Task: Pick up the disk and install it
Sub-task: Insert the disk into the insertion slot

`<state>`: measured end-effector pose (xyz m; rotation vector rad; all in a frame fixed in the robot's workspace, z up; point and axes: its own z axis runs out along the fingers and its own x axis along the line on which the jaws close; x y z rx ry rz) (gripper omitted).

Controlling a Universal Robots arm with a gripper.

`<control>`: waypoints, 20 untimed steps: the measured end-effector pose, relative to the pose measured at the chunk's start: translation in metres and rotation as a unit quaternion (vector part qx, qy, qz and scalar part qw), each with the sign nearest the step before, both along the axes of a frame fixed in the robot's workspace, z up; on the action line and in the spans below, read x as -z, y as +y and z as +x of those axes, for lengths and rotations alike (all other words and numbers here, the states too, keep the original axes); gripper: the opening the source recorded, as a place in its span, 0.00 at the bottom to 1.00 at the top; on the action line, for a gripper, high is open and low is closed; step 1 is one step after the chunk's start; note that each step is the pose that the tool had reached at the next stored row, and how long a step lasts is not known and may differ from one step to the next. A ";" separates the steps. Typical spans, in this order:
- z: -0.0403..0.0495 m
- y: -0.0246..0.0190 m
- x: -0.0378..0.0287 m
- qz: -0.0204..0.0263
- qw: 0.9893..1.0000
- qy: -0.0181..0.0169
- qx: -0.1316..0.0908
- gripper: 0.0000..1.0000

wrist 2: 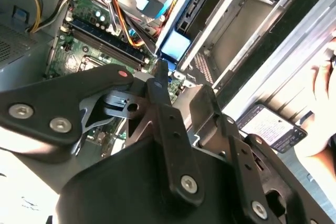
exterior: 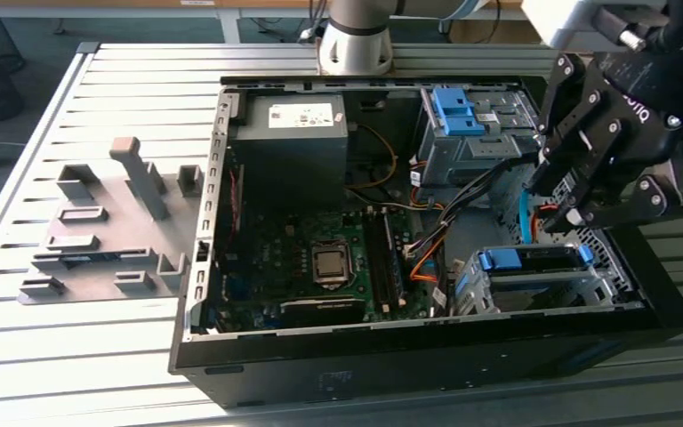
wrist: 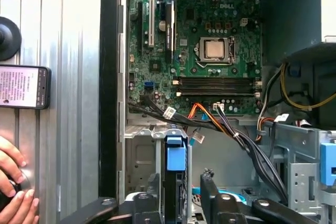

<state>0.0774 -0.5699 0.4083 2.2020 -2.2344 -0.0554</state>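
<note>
Hand (exterior: 565, 206) spread, just over disk (exterior: 532, 259), sat in PC drive cage (exterior: 537, 289)

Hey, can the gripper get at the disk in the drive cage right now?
Probably yes: the gripper hangs just above the disk, whose blue end stands uncovered at the top of the cage.

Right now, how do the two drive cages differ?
In the exterior view, the upper cage sits near the power supply, away from the gripper; the lower cage sits just below it. The upper cage's blue plastic is stepped brackets; the lower cage's is two separate tabs. Both are grey metal.
</note>
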 end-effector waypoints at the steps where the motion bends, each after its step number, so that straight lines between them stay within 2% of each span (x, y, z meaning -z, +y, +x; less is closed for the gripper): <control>1: 0.0000 -0.0001 0.0019 0.000 1.000 0.000 0.000 0.43; 2: 0.0000 -0.0002 0.0037 0.000 1.000 0.000 0.000 0.36; 3: 0.0000 -0.0003 0.0055 0.000 1.000 0.000 0.000 0.36; 6: 0.0000 -0.0004 0.0109 0.000 1.000 0.000 0.000 0.19; 7: 0.0001 -0.0004 0.0127 0.000 1.000 0.000 0.000 0.19; 8: 0.0001 -0.0005 0.0146 0.000 1.000 0.000 0.000 0.13; 20: 0.0002 -0.0005 0.0363 0.000 1.000 0.000 -0.001 0.11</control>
